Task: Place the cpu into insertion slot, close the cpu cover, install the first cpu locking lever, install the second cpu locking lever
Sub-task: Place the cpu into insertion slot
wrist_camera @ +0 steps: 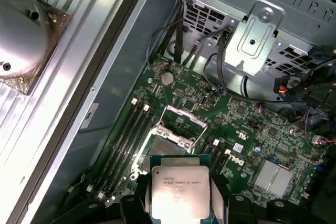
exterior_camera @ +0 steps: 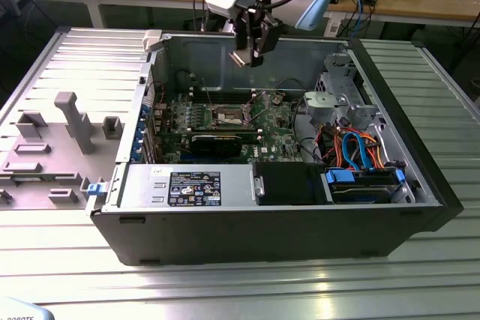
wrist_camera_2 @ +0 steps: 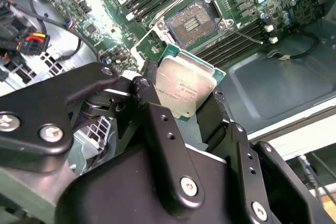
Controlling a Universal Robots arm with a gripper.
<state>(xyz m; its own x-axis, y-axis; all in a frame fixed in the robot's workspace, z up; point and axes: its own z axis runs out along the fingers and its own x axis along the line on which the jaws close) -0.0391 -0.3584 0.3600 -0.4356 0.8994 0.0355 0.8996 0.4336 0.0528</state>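
My gripper (exterior_camera: pixel 251 56) hangs above the open computer case, over the far part of the green motherboard (exterior_camera: pixel 274 134). It is shut on the cpu (wrist_camera_2: pixel 185 88), a flat square chip with a silvery top and green edge, held by two opposite sides between the black fingers (wrist_camera_2: pixel 157 121). The first wrist view has the cpu (wrist_camera: pixel 178 186) in front of the insertion slot (wrist_camera: pixel 167 148). That slot (wrist_camera_2: pixel 191 22) is a square socket with a dark centre and a silver rim, and it lies bare. The cpu cover (wrist_camera: pixel 185 120) stands raised at the slot's side toward the drive cage.
Long black memory slots (wrist_camera_2: pixel 236 38) run on both sides of the socket. A silver drive cage (exterior_camera: pixel 341 99) with orange and blue cables (exterior_camera: pixel 356 148) fills the exterior view's right of the case. A silver power supply (exterior_camera: pixel 225 185) sits along the near wall. Grey fixtures (exterior_camera: pixel 71 121) stand outside on the left.
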